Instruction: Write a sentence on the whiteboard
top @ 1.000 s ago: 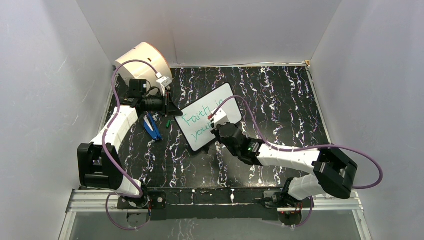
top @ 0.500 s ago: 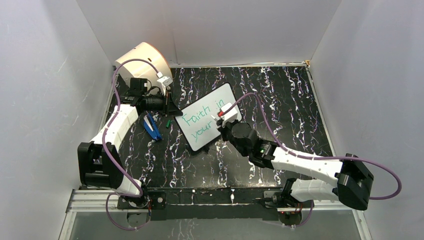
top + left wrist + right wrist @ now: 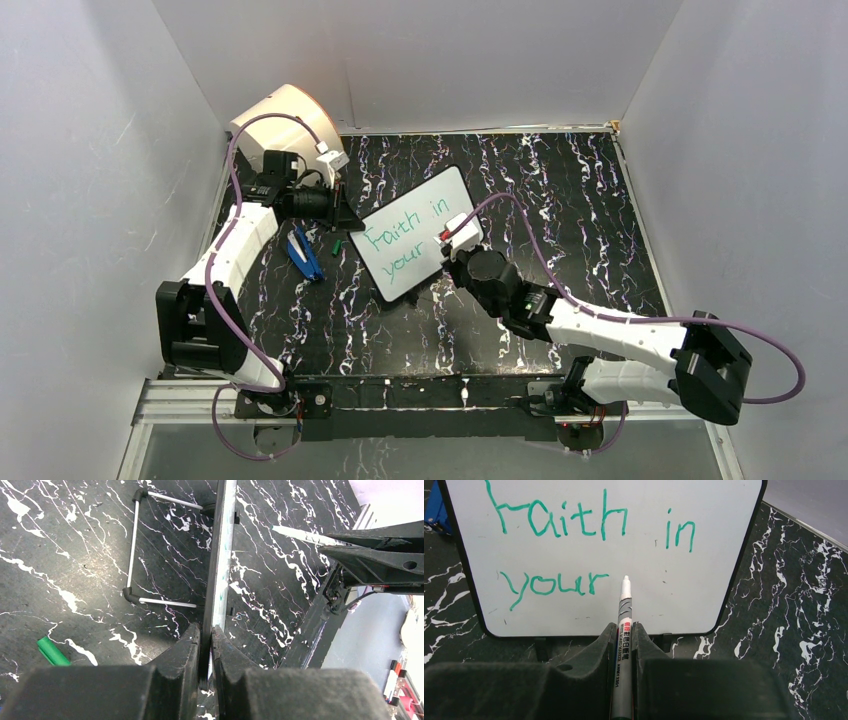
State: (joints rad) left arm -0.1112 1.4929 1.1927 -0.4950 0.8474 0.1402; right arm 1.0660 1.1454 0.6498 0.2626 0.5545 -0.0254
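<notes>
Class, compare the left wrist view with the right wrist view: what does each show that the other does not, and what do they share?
Only the left wrist view: the whiteboard seen edge-on, its edge pinched in the shut left jaws, its wire stand on the back side, and a small green cylinder on the table.
Only the right wrist view: the board's face with the sentence, which reads "Faith in your", and the marker gripped in the right jaws, tip pointing just past "your".
Both: the whiteboard and the black marbled table.
</notes>
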